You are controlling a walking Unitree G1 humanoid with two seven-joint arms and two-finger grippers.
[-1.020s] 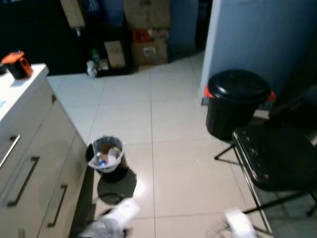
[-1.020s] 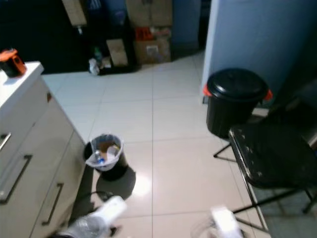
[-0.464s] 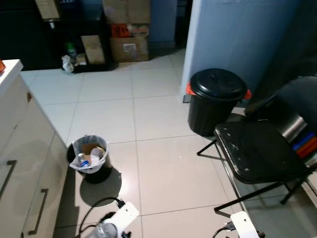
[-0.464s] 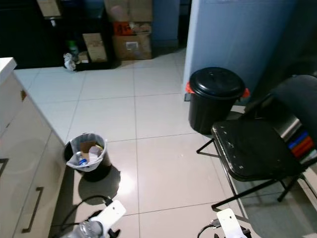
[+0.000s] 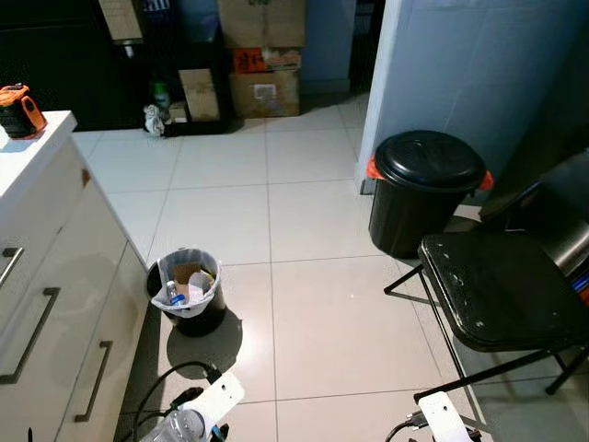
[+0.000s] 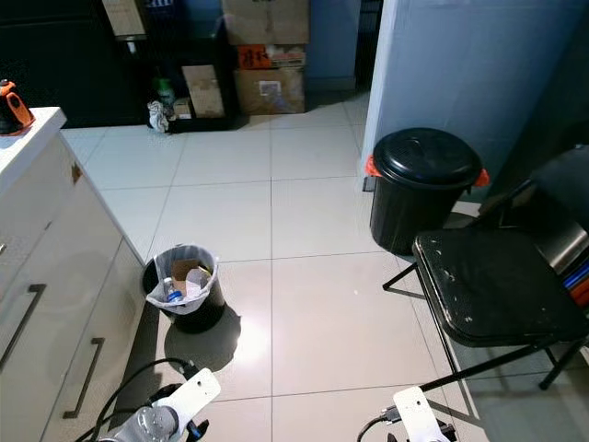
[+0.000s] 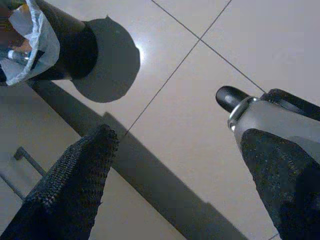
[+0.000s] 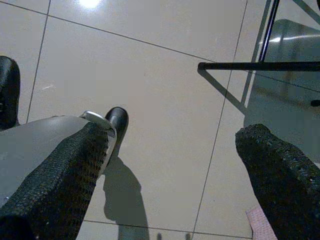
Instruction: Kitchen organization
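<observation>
Both arms hang low with jaws spread wide and empty: the left gripper (image 7: 170, 170) near the small lined wastebasket (image 5: 188, 293), the right gripper (image 8: 170, 165) by the folding chair (image 5: 502, 290). Judging by this, the robot is walking; it should steer between the wastebasket, the lidded black bin (image 5: 425, 189) and the white worktop (image 5: 28, 161), where an orange-black tool (image 5: 18, 110) sits.

Ahead on the floor (image 5: 313, 304), a wastebasket (image 5: 189, 290) sits beside my left-hand bench (image 5: 41, 267), with a lidded bin (image 5: 425, 189) behind a chair (image 5: 506, 290) on my right.
</observation>
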